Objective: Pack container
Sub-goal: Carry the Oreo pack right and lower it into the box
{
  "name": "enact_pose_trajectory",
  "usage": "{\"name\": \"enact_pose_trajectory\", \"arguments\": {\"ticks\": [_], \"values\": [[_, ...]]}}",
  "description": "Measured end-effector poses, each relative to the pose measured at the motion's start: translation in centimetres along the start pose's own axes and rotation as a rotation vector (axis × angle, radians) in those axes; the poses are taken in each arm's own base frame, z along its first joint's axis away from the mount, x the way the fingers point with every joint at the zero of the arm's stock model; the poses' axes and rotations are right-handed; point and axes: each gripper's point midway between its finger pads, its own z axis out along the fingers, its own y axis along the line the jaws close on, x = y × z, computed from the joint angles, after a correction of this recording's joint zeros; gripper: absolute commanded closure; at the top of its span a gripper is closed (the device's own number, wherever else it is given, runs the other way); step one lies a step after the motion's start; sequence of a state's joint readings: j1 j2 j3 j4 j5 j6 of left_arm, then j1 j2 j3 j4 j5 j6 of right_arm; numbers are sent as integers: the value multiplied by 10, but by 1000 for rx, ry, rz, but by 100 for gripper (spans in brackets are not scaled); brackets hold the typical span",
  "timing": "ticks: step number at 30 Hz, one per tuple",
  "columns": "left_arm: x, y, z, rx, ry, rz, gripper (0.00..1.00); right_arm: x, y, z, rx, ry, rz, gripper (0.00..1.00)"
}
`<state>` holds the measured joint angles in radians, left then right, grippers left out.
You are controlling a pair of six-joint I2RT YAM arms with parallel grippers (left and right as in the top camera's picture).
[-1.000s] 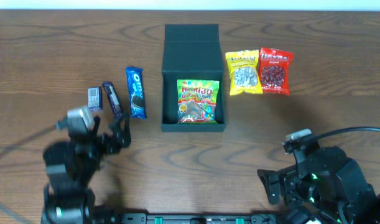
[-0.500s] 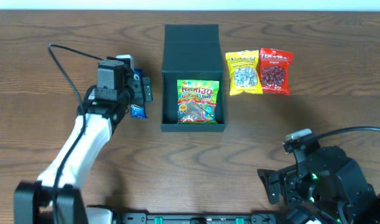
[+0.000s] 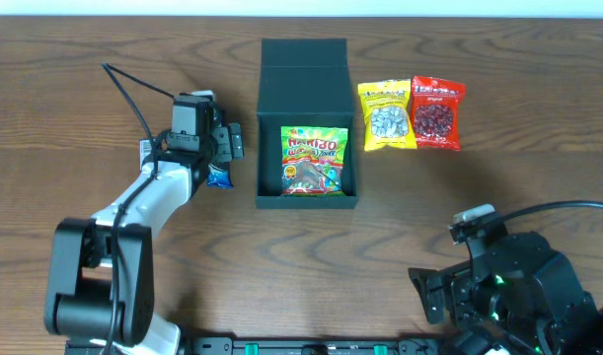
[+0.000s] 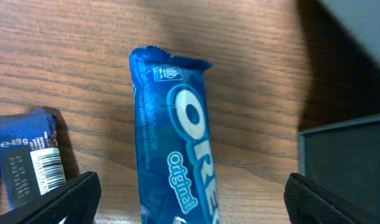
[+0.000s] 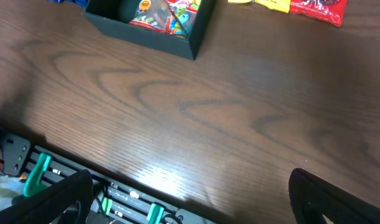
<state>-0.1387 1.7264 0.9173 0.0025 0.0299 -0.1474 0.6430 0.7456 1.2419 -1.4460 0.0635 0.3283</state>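
Container (image 3: 307, 69) is sitting open w/ gummies (image 3: 314, 158) inside, L gripper (image 4: 193, 198) hovering wide over Oreos (image 4: 174, 149), R gripper (image 5: 190, 193) hanging wide nr table's (image 3: 311, 266) front-right corner.

The container (image 3: 307, 201), a dark green, matte, square box, sits upright on the desk (image 3: 281, 266), just past the middle. Its hinged lid (image 3: 303, 77) is open, folded back flat toward the far edge. A bright green sweet packet (image 3: 314, 160) lies inside.
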Motion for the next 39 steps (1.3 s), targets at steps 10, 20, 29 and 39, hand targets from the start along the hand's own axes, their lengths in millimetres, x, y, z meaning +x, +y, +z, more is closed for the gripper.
{"name": "enact_pose_trajectory", "arguments": {"ticks": [10,20,29,39], "values": [[20,10,25,-45,51,2,14,0,0,0,0,0,0,1],[27,11,35,-51,65,5,34,0,0,0,0,0,0,1],[27,10,35,-45,67,-10,67,0,0,0,0,0,0,1],[16,5,24,-25,39,-19,74,0,0,0,0,0,0,1]]}}
